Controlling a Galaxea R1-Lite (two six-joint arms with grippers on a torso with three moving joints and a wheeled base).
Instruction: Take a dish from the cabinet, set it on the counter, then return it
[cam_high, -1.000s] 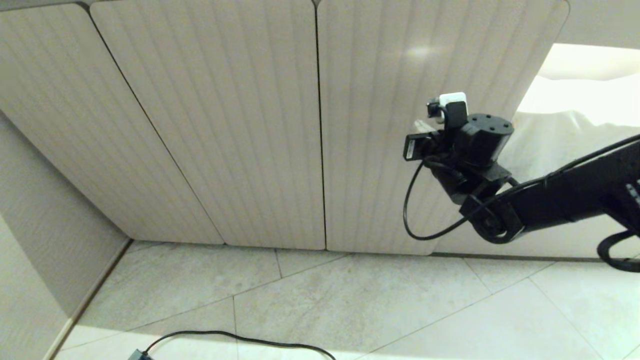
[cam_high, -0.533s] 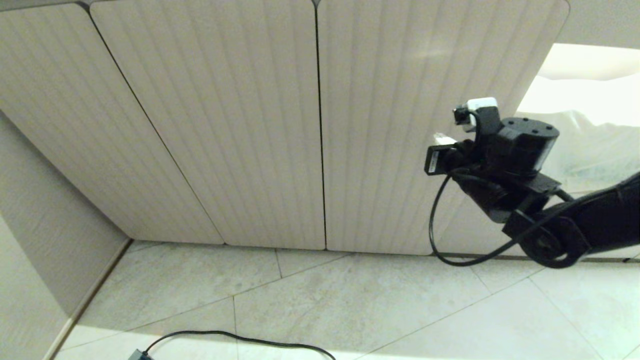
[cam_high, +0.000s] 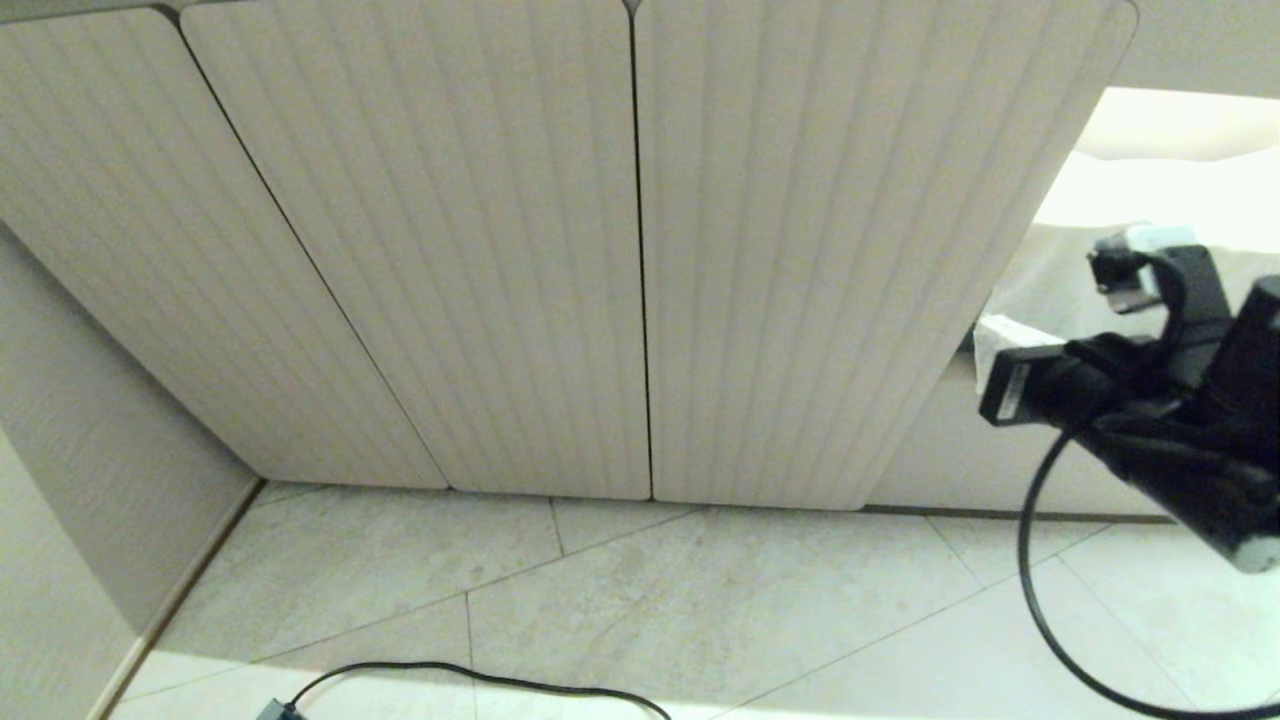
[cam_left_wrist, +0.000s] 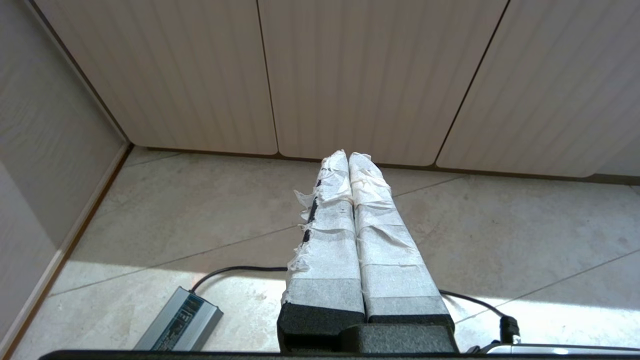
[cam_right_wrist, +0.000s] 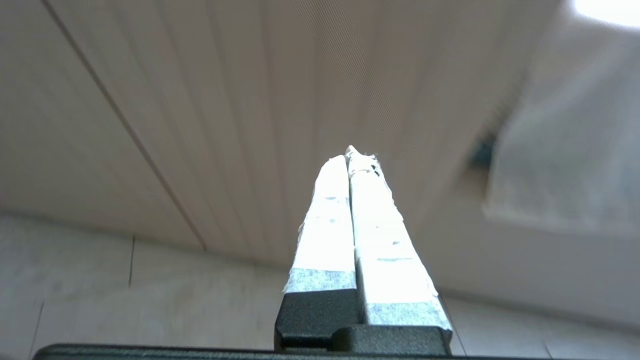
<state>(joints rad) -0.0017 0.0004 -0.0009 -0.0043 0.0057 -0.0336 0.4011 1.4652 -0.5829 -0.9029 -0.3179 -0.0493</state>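
The cabinet fills the head view with three ribbed beige doors, all lying flat and closed; it also shows in the left wrist view. The dish and the counter are out of view. My right arm reaches in from the right edge, just past the right door's outer edge. The right gripper is shut with nothing in it, its taped fingers pointing at that door's lower part. Shut and empty too, the left gripper hangs parked over the floor tiles in front of the cabinet.
A black cable and a grey power brick lie on the tiled floor before the cabinet. A wall closes the left side. A pale cloth-like surface lies to the right of the doors, with a small dark gap at the door edge.
My right arm has swung to the right, from in front of the right door to beyond its outer edge. The doors and the left arm have not moved.
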